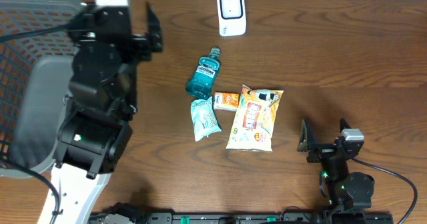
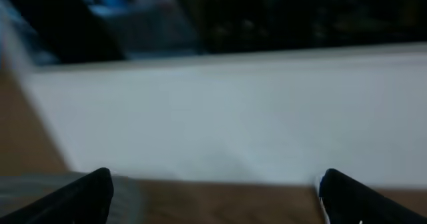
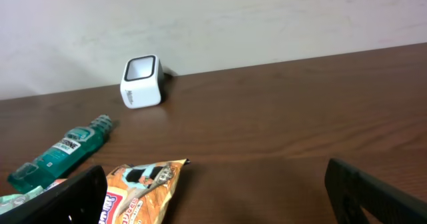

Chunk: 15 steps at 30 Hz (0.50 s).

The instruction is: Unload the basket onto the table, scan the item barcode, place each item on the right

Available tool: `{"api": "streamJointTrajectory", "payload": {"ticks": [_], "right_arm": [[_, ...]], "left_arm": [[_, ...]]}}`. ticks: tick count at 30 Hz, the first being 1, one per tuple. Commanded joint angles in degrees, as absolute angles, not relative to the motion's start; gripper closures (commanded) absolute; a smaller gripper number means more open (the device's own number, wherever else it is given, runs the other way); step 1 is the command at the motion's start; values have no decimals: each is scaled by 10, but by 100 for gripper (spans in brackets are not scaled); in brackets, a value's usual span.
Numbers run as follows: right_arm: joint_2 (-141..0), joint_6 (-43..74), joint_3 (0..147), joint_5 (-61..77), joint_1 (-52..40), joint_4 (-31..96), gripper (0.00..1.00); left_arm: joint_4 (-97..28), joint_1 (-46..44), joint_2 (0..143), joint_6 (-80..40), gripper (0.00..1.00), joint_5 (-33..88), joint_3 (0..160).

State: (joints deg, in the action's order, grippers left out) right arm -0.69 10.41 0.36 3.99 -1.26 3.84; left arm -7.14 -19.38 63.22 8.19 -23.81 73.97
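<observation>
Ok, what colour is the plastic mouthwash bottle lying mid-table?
The mouthwash bottle is teal with a blue-and-white label; it shows best in the overhead view.

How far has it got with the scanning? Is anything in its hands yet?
Done: nothing shows as scanned. In hand: nothing; the left gripper and right gripper are both open and empty. Left: the bottle, wipes, orange packet and snack bag all lie on the table, none in front of the scanner, so each has yet to be picked up and scanned.
</observation>
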Motion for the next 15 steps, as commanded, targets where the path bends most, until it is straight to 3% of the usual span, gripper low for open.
{"api": "streamJointTrajectory", "payload": {"ticks": [1,15], "right_arm": [[-3,100,3,35,-15,41,1],[-3,100,3,35,-15,41,1]], "left_arm": [[-50,-178,630,166,1,-323,753],[-64,-170,632,214,1,-327,753]]}}
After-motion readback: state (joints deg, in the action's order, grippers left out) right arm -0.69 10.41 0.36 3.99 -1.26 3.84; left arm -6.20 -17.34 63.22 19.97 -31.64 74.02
